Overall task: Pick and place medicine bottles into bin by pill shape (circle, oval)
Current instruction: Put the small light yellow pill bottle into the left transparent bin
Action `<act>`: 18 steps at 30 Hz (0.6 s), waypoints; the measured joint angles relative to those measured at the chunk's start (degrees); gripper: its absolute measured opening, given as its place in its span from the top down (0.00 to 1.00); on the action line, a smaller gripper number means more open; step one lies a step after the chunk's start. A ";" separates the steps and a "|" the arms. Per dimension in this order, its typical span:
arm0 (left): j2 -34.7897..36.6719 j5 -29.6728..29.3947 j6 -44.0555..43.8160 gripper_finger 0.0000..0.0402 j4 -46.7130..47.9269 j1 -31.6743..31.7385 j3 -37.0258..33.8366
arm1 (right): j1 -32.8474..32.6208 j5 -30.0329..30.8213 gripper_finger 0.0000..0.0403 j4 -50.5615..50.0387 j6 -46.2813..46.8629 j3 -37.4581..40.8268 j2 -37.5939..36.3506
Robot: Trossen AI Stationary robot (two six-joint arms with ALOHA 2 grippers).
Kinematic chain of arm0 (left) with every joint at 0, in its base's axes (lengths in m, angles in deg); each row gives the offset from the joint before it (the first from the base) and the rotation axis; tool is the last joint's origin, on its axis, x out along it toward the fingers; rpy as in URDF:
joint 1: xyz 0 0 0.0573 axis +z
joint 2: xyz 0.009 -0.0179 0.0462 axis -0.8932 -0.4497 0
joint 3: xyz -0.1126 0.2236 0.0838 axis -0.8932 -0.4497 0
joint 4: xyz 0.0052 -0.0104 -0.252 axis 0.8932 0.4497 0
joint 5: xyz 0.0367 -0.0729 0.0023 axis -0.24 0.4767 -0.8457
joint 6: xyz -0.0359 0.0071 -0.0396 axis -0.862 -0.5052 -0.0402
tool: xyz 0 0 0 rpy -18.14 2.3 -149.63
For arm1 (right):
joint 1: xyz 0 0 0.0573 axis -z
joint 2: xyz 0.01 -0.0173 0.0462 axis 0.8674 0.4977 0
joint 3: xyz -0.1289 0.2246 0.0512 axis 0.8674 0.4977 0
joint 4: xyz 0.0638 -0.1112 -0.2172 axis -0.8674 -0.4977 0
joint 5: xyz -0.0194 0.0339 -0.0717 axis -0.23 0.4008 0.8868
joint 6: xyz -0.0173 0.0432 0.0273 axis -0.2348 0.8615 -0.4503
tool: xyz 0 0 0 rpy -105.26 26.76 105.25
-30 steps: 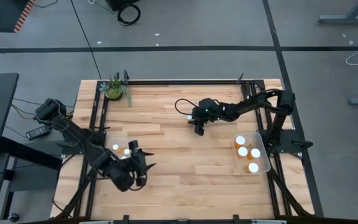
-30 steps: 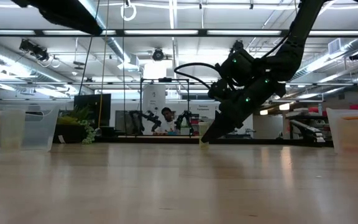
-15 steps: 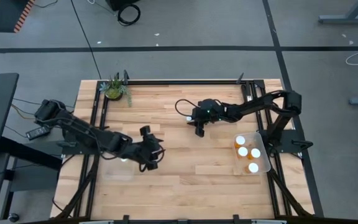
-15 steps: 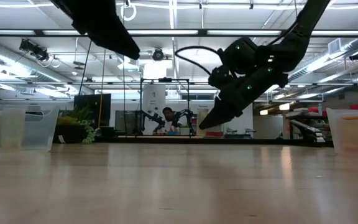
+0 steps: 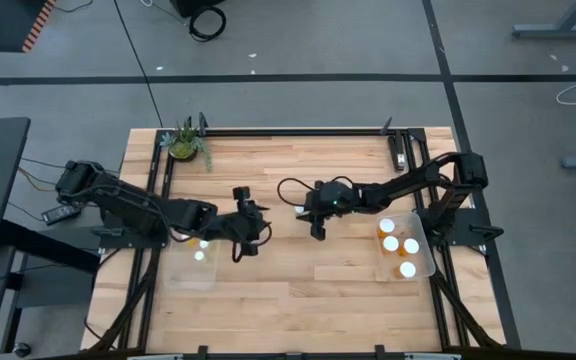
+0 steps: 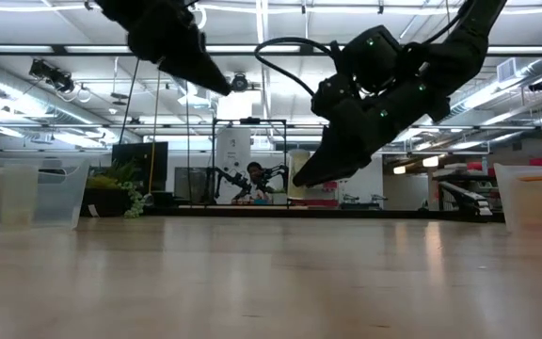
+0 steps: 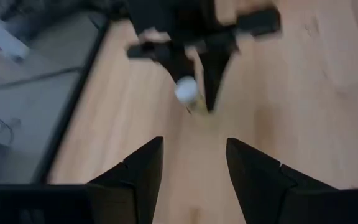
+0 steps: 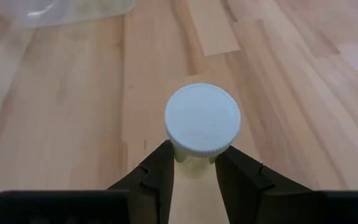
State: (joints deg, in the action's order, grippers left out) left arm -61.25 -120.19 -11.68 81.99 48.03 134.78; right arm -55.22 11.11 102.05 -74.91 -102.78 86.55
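Note:
My right gripper (image 5: 315,230) is near the table's middle, shut on a small medicine bottle with a white cap (image 8: 202,119), and holds it above the wood. My left gripper (image 5: 258,232) is open and empty just to the left of it, fingers toward the bottle, which shows ahead in the left wrist view (image 7: 187,90). Three white-capped bottles (image 5: 201,250) stand in the clear bin (image 5: 180,272) at the near left. Several bottles (image 5: 400,250) stand in the clear bin (image 5: 426,262) at the right. My right gripper pinches the bottle's pale body (image 8: 191,167) just under the cap between its two fingers (image 8: 154,171). The fingers slant down toward the table's left (image 6: 309,174). The bottle is lifted clear of the table, its cap turned back toward the wrist.
A small green potted plant (image 5: 183,142) stands at the far left corner. Black frame rails run along the table's left and right sides. Bare wood lies between the two bins.
My left gripper has swung from above the left bin toward the table's middle, up to the right gripper. My right gripper has risen and come a little toward the near edge, lifting the bottle clear of the table.

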 joint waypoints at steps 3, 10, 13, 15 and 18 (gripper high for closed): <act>0.00 -0.01 4.29 0.55 -4.83 1.18 0.00 | -1.11 1.59 0.71 -0.11 2.34 0.00 0.00; 0.00 8.12 5.77 0.56 -5.69 2.34 0.00 | -3.15 4.88 0.71 -0.37 4.01 0.00 0.00; 0.00 9.85 5.00 0.56 -5.56 2.29 0.00 | -3.63 5.10 0.71 -0.42 4.01 0.00 0.02; 0.00 10.93 2.96 0.57 -5.41 2.29 0.00 | -3.85 5.08 0.71 -0.46 3.53 0.00 0.02; 0.00 13.63 -1.24 0.57 -3.58 2.34 0.00 | -4.02 5.03 0.71 -0.55 1.84 0.00 0.02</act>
State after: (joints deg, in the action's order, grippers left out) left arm -61.25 -106.56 -12.92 78.41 50.37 134.78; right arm -59.25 16.14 101.51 -73.07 -102.78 86.57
